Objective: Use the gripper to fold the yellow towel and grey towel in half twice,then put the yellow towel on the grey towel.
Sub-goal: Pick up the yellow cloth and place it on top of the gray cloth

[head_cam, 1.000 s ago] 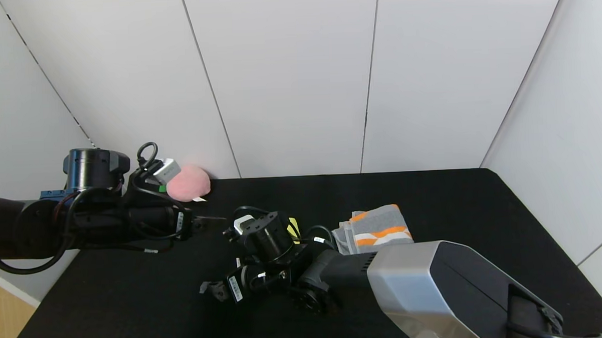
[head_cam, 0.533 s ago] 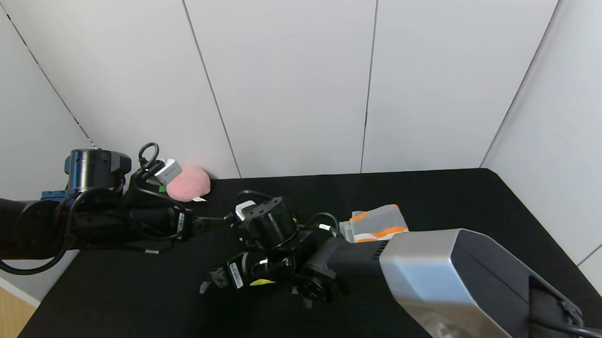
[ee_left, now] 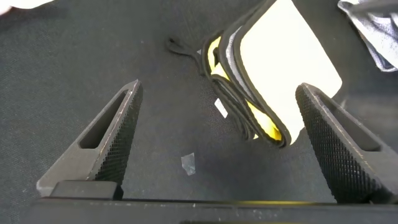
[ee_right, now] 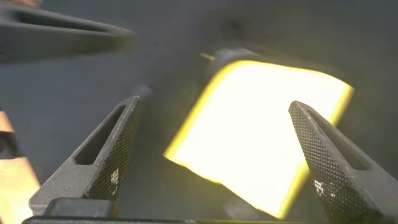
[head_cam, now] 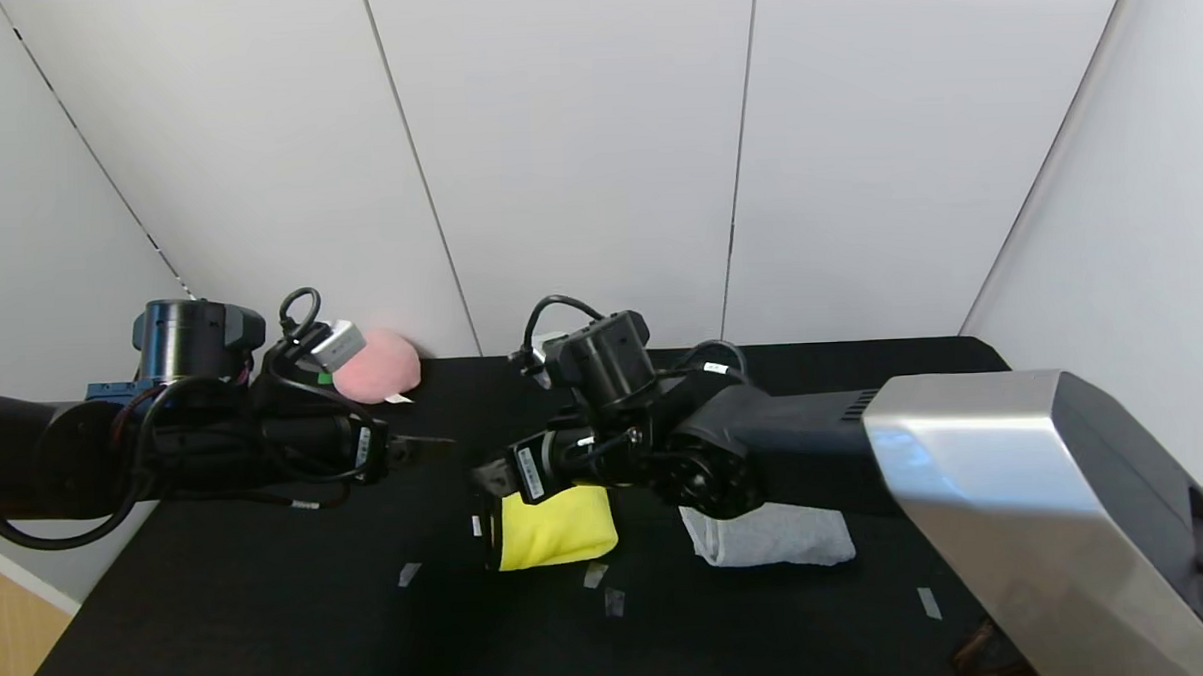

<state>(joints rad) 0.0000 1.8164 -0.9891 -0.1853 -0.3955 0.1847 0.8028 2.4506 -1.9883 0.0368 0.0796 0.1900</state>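
Now right gripper [head_cam: 488, 479] hovers over folded yellow towel [head_cam: 556, 527], jaws apart; left gripper [head_cam: 435, 447] likewise empty, jaws apart; pinch all layers together, then carry level onto grey towel [head_cam: 769, 535].

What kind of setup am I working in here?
Likely a robot test cell rather than a home: a black-covered table boxed in by plain white wall panels, holding only a yellow towel, a grey towel and a pink plush toy.

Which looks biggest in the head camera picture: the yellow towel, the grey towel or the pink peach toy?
1. The grey towel, though the right arm hides part of it.
2. The yellow towel, only slightly smaller as it looks here.
3. The pink peach toy. It sits farther back by the wall, so its true size is unsure.
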